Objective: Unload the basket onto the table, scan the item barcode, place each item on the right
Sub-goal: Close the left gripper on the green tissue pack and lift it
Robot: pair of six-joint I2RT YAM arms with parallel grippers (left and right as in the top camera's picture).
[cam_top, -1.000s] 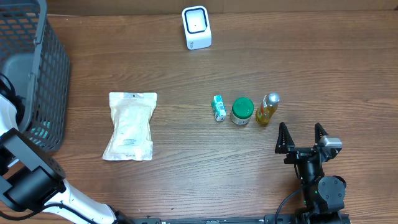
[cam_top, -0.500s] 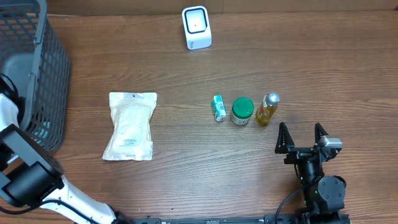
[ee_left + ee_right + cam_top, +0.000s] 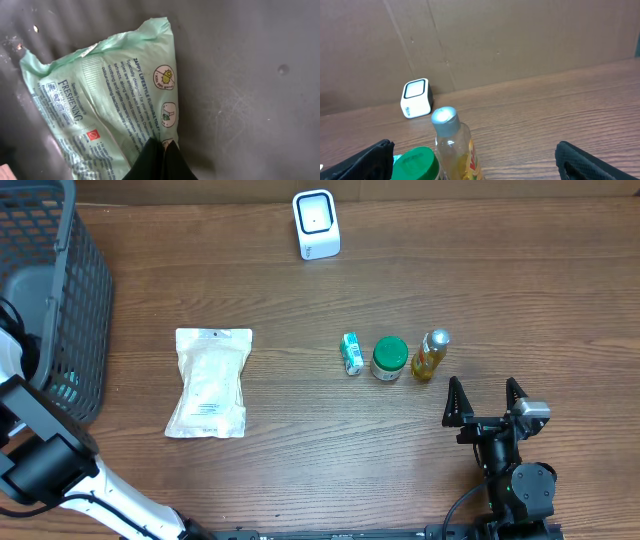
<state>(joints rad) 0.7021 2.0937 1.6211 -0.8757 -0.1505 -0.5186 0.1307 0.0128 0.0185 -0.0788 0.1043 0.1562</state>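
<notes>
Close to the near edge of the brown wooden tabletop (image 3: 300,470), toward its right corner, the right fingers (image 3: 453,402) stand spread wide with nothing between them. Just beyond them a row of three items stands side by side: a clear bottle of yellow liquid with a silver cap (image 3: 429,355), a squat jar with a green lid (image 3: 389,358) and a small green and white box (image 3: 351,353). Further toward the left edge a white sealed pouch (image 3: 209,383) lies flat. At the left edge, inside the dark grey mesh basket (image 3: 60,300), the left fingers (image 3: 149,161) are pressed together, pinching the edge of a pale green soft pack of wipes (image 3: 110,95) that lies on the basket's floor. At the far edge stands the small white barcode scanner (image 3: 316,224), well apart from the pack.
</notes>
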